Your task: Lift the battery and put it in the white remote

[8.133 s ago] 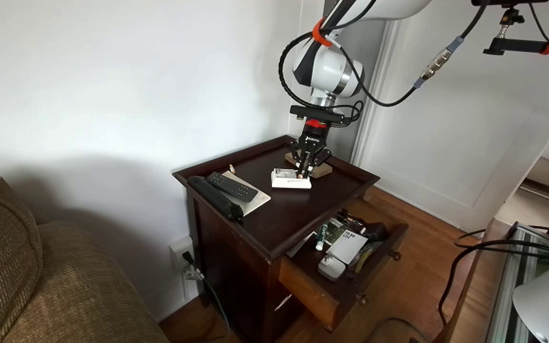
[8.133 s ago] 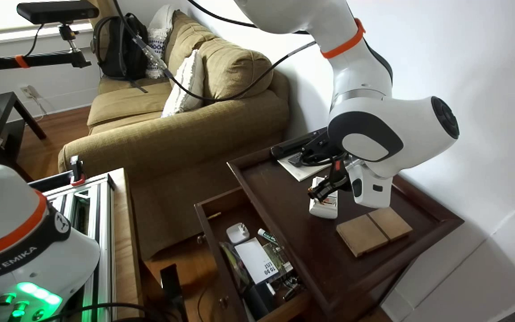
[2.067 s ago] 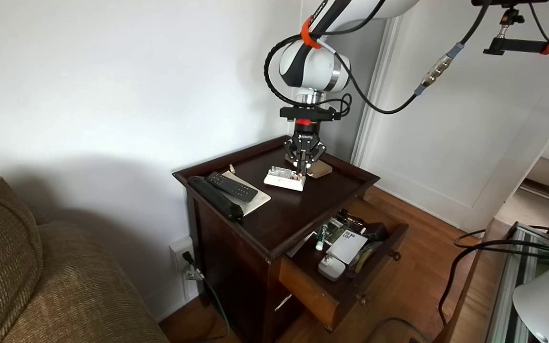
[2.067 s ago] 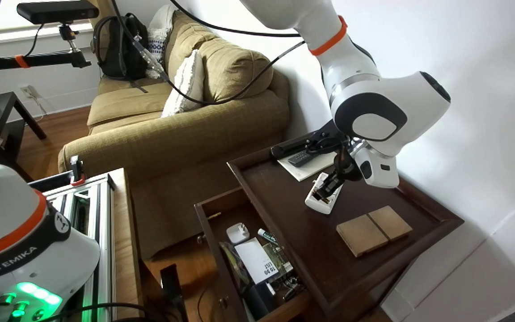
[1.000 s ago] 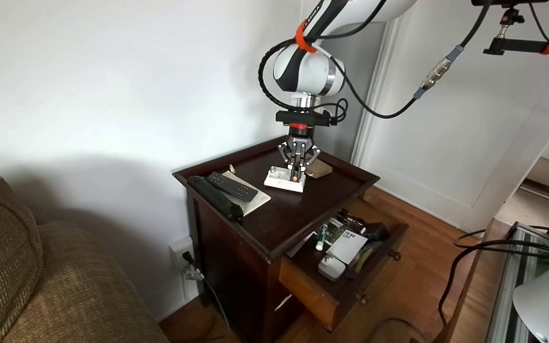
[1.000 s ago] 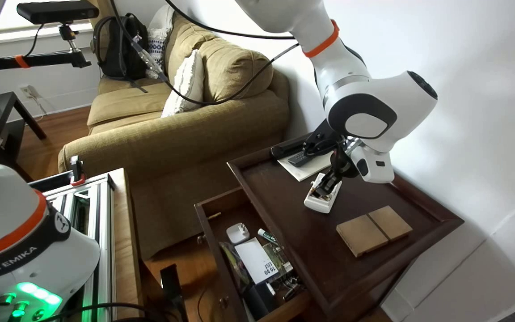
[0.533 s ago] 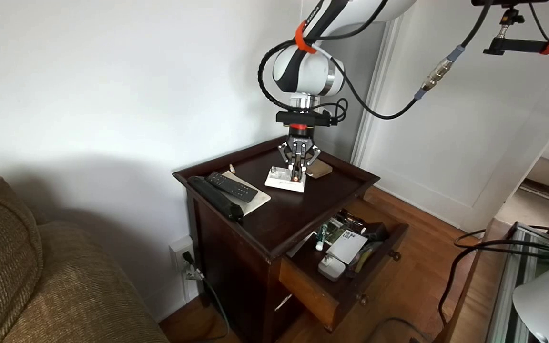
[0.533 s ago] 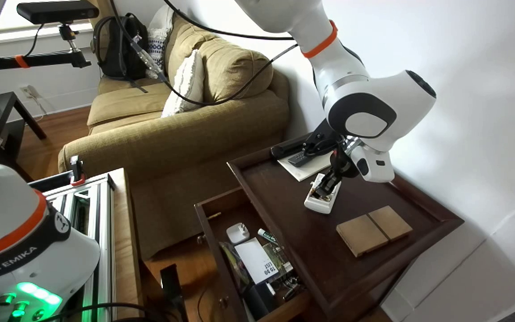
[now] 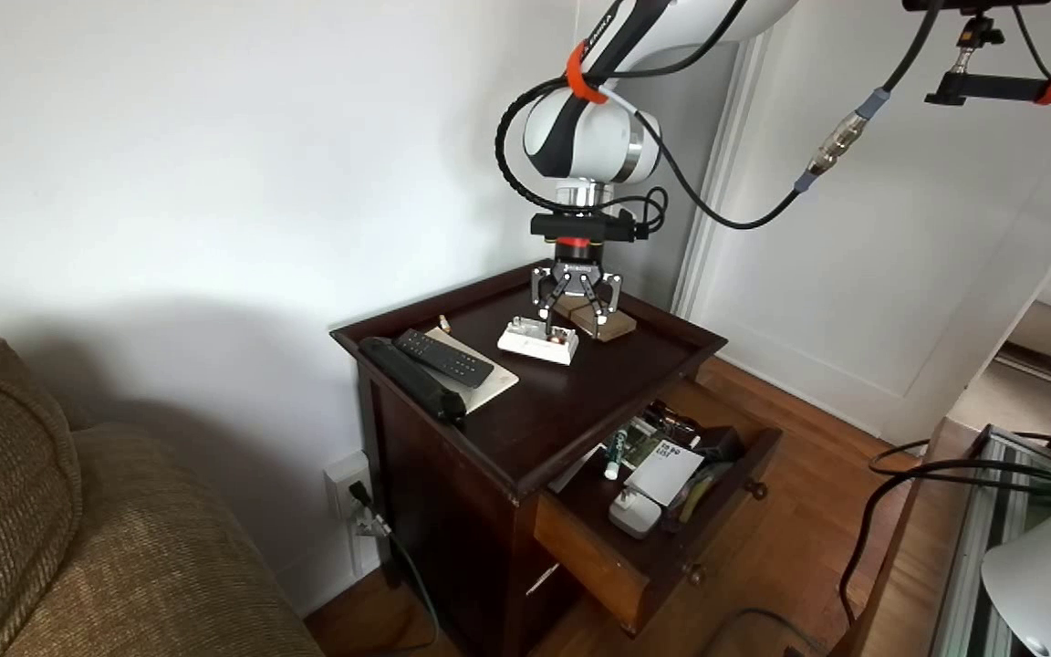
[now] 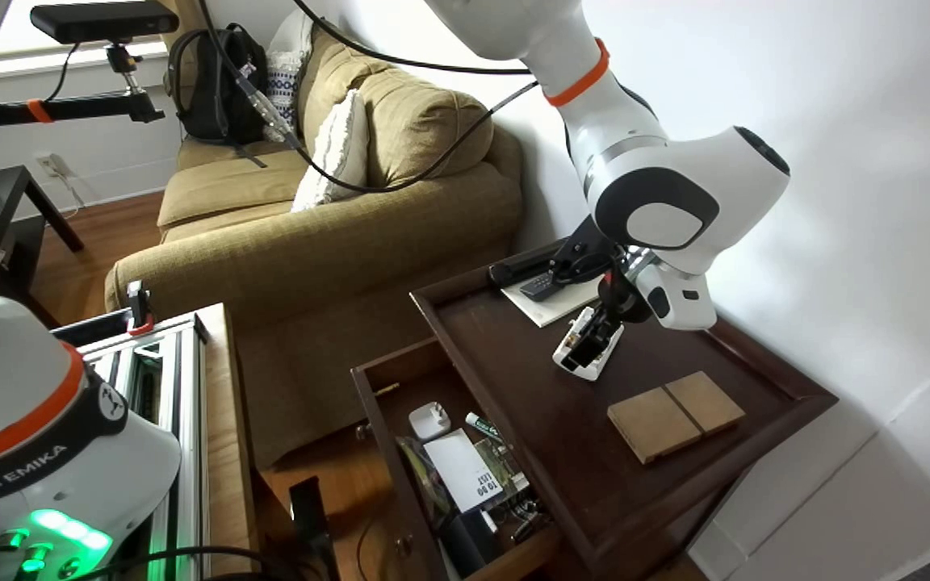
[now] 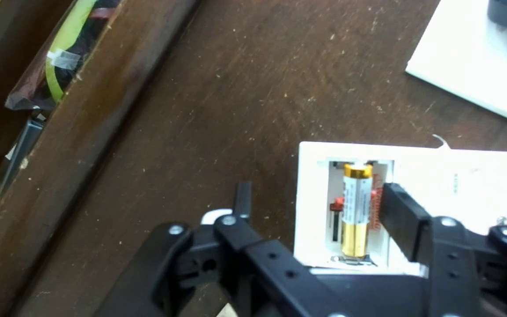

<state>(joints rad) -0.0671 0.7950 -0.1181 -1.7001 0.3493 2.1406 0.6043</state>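
The battery [image 11: 356,211] is found in the open compartment at one end of the white remote [image 11: 429,176]. In the wrist view, its long axis is set crosswise to the remote's length and nearly parallel to the compartment's side walls. The end with the narrow gold band is directed toward the top of that view, the longer gold end toward the bottom. Whether the cell is fully seated cannot be determined. The remote is laid on the dark cabinet top [image 10: 505,355], compartment upward, with the battery end turned toward the open drawer [image 9: 585,552].

The fingers of the gripper [image 9: 573,328] are parted widely. In the wrist view, one finger is positioned over the remote just beside the battery, a narrow gap being visible; the other is seen past the remote's end. Contact with the remote cannot be confirmed.

The arm [image 9: 594,132] is extended down from the upper part of both exterior views, and the gripper is pointed downward.
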